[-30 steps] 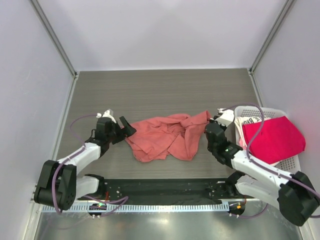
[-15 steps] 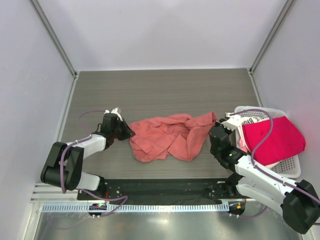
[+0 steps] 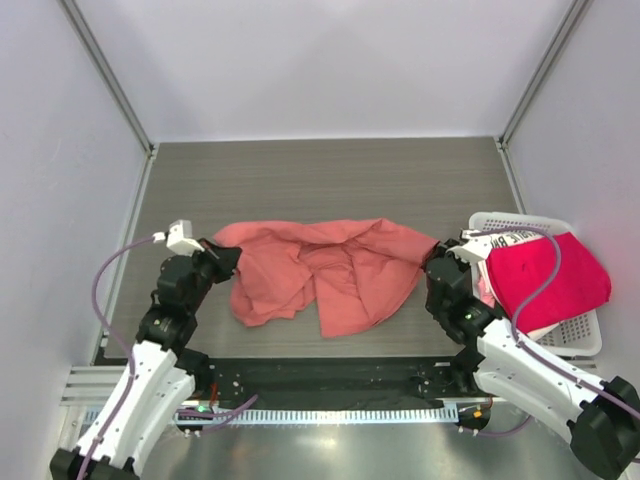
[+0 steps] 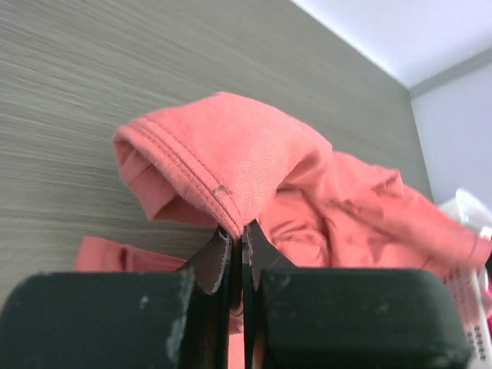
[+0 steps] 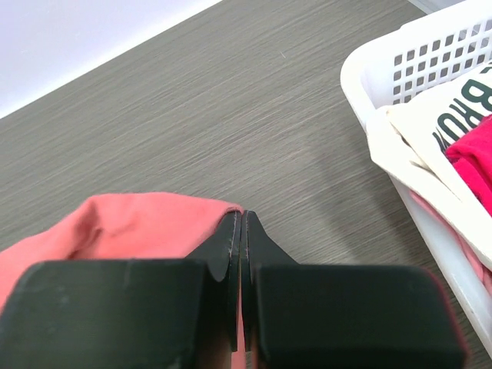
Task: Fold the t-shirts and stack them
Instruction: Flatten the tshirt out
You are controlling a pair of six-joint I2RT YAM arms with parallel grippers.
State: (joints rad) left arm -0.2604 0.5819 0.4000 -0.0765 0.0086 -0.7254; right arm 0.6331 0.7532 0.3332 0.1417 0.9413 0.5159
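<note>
Got the salmon-coral t-shirt (image 3: 320,275) pinned at both ends! Lying wide and crumpled across the middle of the counter (image 3: 330,180), stretched between the two arms, wrinkled all over and not yet folded. Over at the left gripper (image 3: 222,258): jaws clenched hard on a doubled, stitched hem, cloth humped up just above the tips. Across at the right gripper (image 3: 436,262): jaws pressed together too, nipping the shirt's right corner, just beside the white lattice basket (image 3: 590,340). And inside that basket, the crimson-pink t-shirt (image 3: 555,275) heaped on top and spilling over the right rim, with the white t-shirt with dark lettering (image 3: 497,240) beneath it, draped over the left rim.
</note>
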